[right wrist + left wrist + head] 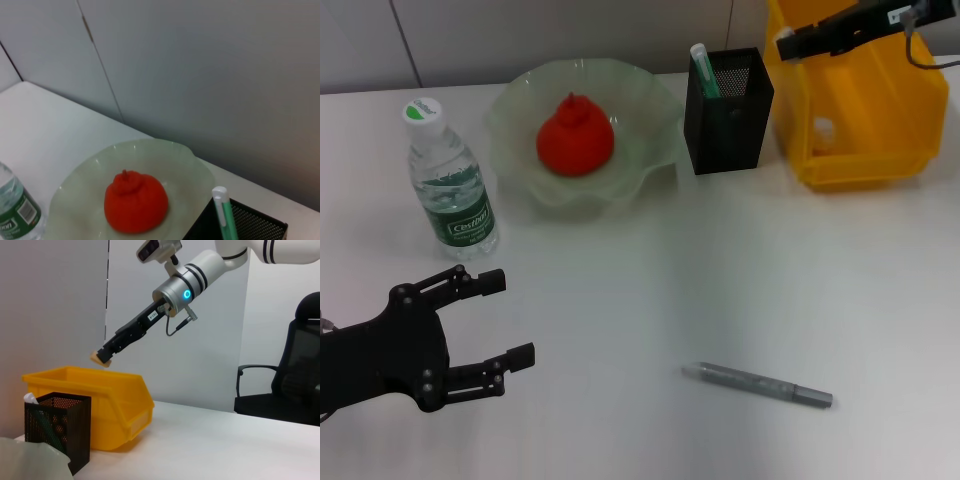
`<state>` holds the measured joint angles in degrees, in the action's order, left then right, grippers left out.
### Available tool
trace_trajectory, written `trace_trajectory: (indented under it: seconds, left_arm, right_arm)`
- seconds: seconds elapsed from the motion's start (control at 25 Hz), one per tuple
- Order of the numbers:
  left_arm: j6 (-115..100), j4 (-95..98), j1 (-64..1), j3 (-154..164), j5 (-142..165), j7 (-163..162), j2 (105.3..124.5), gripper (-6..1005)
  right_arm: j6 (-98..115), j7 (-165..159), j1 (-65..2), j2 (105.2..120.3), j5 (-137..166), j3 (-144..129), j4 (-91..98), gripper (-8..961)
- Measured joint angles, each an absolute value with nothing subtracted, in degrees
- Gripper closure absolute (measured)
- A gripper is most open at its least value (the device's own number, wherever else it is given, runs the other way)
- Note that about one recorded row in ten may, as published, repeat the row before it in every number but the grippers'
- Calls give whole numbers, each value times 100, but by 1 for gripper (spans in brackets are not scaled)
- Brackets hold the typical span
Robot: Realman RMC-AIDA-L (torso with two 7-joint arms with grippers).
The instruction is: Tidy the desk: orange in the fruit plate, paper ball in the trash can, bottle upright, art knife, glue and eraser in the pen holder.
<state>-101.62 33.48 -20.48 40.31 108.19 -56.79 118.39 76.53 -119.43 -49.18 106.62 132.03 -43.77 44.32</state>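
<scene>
The orange [575, 137] lies in the pale green fruit plate [650, 165]. The water bottle [448, 185] stands upright to the plate's left. The black mesh pen holder [728, 110] holds a green-and-white glue stick [704, 70]. The grey art knife [757, 384] lies flat on the table at the front right. My right gripper [786, 42] hovers high over the yellow bin [860, 130]. In the left wrist view it [102, 357] is shut on a small tan eraser [96, 358]. My left gripper [512, 318] is open and empty at the front left.
The yellow bin stands at the back right, next to the pen holder. A wall runs behind the table. An office chair [295, 385] stands beyond the table's right end. The right wrist view shows the orange [135, 202], the plate [190, 165] and the glue stick [222, 205].
</scene>
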Motion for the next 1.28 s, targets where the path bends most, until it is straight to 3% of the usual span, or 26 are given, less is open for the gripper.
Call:
trace_trajectory:
  seconds: [0.2, 0.56, 1.28]
  left_arm:
    - [-10162, 3348, -2048, 4034, 10819, -5670, 11839, 138]
    - [-10151, 3349, -2037, 4034, 10834, -5666, 11839, 138]
    - [-10136, 3333, -2007, 4035, 10850, -5651, 11839, 138]
  right_arm:
    - [7378, -11520, -5018, 10694, 13228, -4390, 4111, 634]
    - [6564, -10395, -5017, 11001, 13125, -4371, 3879, 620]
    - [5951, -9432, -5118, 11044, 12687, -4352, 3273, 591]
